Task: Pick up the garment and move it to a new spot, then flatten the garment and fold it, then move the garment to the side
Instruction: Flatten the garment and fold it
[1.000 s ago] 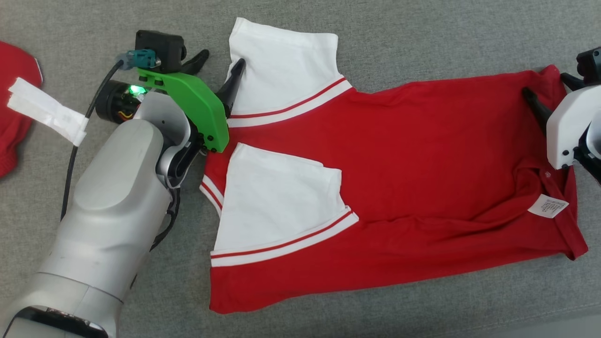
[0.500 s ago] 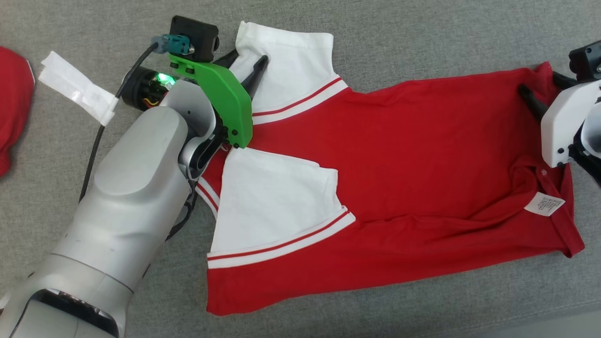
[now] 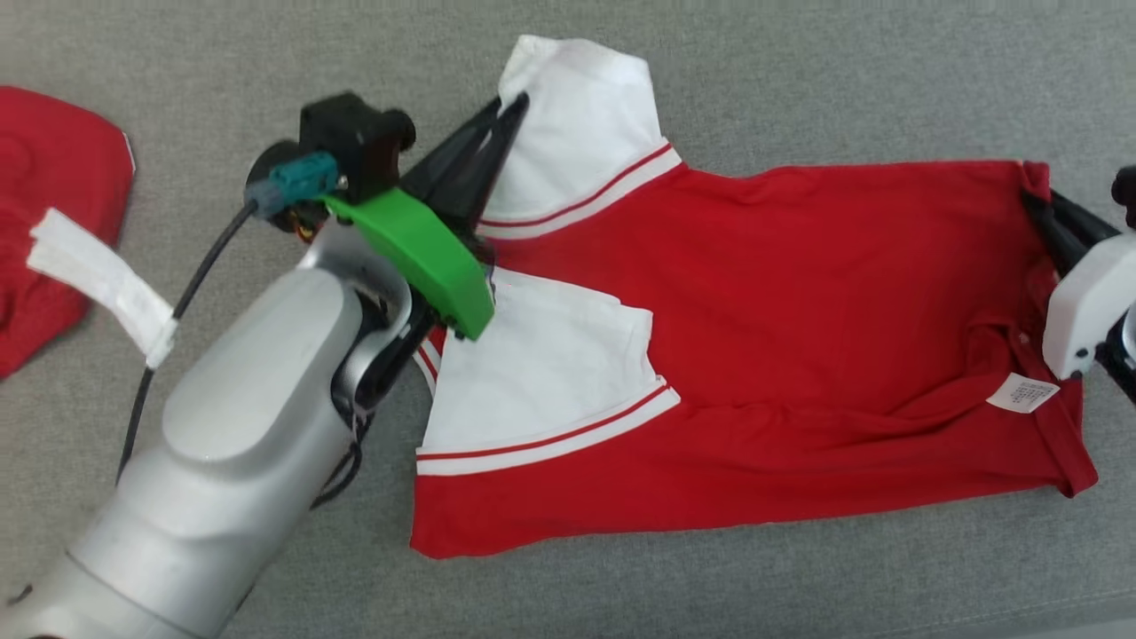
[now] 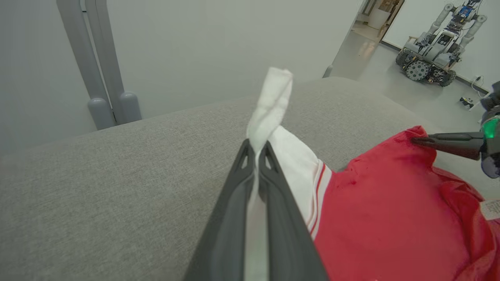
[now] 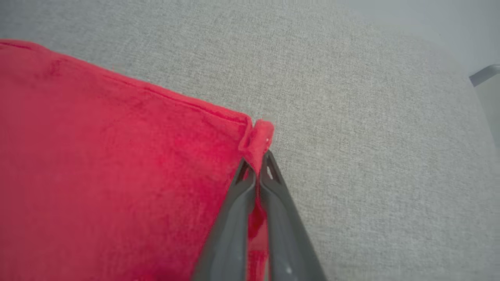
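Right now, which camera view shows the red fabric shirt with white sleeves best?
The head view: the red shirt lies nearly whole, both white sleeves visible. The left wrist view shows one white sleeve pinched in the left gripper and some red cloth. The right wrist view shows a red corner in the right gripper.

Red fabric shirt [image 3: 799, 293] w/ white, red-striped sleeves lies lengthwise on grey woven surface [image 3: 843, 80]. Sleeves at left, white label [image 3: 1022, 393] at rt. Far sleeve [image 3: 581, 133] edge & far-rt corner pinched up.
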